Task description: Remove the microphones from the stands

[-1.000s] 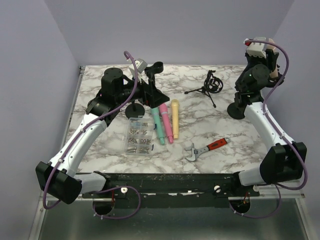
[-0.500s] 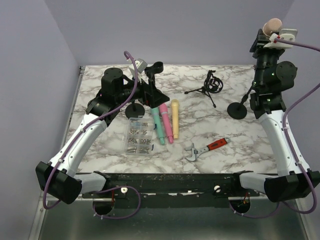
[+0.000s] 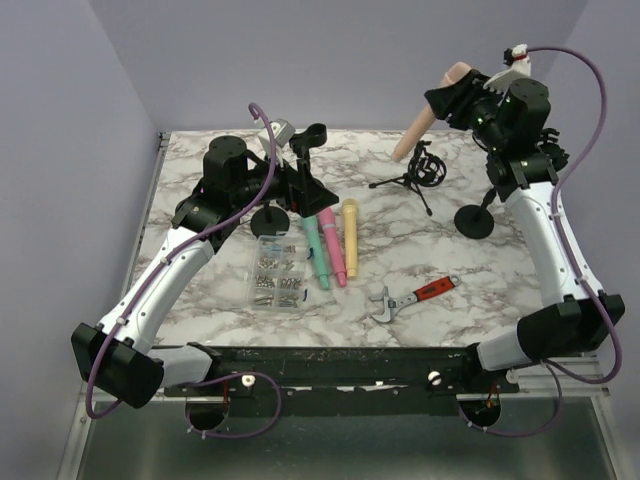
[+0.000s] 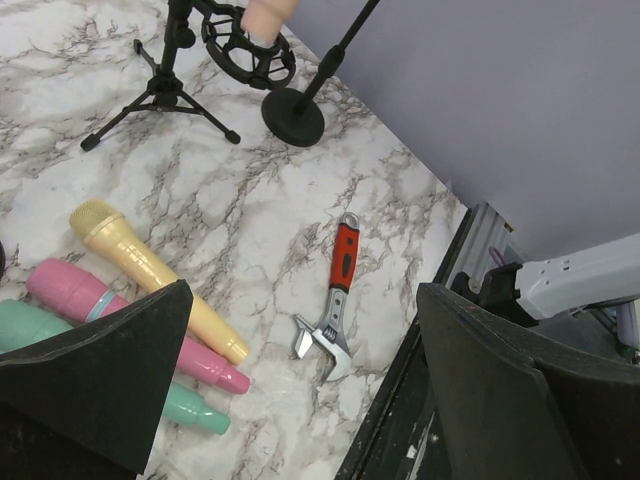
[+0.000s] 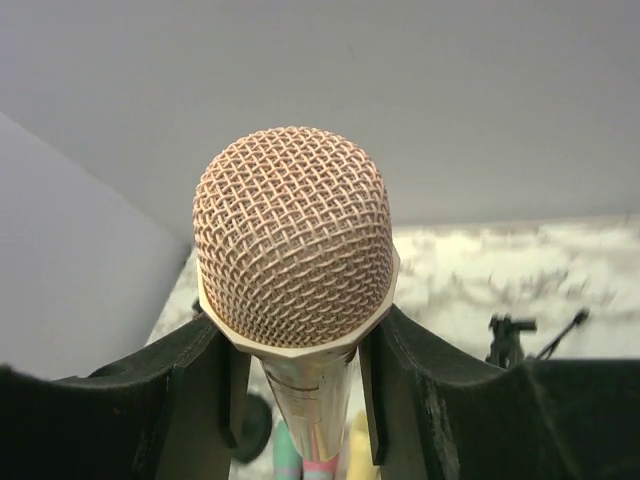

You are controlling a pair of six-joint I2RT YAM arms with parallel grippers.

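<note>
Clear box (image 3: 278, 272) of metal parts, right gripper (image 3: 447, 100) clamped on peach microphone (image 3: 413, 137), left gripper (image 4: 302, 292) wide apart

Four microphones (image 3: 420, 125) (image 3: 350, 237) (image 3: 333, 245) (image 3: 316, 250), three microphone stands (image 3: 473, 222) (image 3: 405, 180) (image 3: 270, 217), one adjustable wrench (image 3: 412, 298), one clear box of screws (image 3: 278, 272).

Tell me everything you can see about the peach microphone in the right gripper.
The microphone is peach to rose-gold, with a rounded wire-mesh head over a faceted collar and a tapering, metallic-looking handle. The right gripper is shut on it just below the head. It hangs above the table, tilted, handle pointing down toward the small tripod stand; whether they touch is unclear.
</note>
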